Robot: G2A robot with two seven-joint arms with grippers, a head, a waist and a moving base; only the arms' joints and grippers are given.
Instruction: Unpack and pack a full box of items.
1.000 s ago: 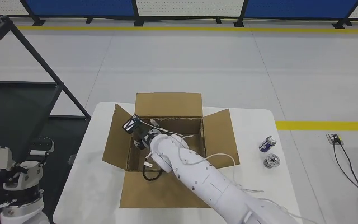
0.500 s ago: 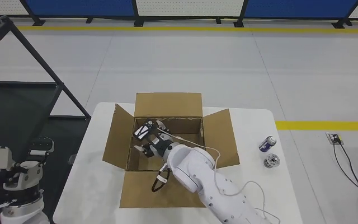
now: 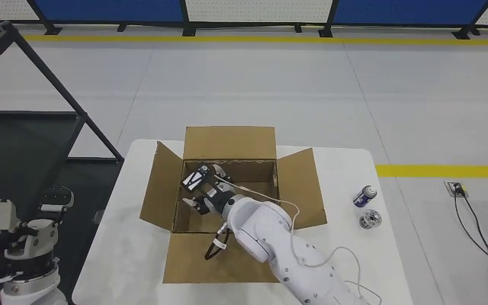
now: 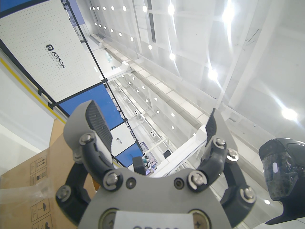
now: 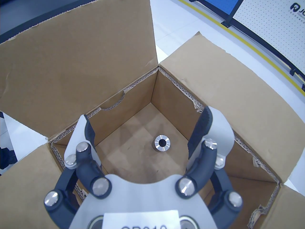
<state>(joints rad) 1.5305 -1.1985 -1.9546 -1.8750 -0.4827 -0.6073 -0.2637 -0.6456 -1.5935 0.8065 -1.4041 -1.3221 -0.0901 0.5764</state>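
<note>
An open cardboard box sits on the white table, all flaps folded out. My right gripper hangs inside the box's left half, open and holding nothing. In the right wrist view the right gripper points down at a small silver metal ring lying on the box floor near a corner; the ring is well below the fingers. My left gripper is open and empty, pointing up at the ceiling.
A blue can and a silver can stand on the table right of the box. A dark cart stands off the table's left side. The taped outer side of the open box shows beside the left gripper.
The right gripper moved from over the box's left flap rightward and into the box opening. Over the last half second it has barely shifted.
</note>
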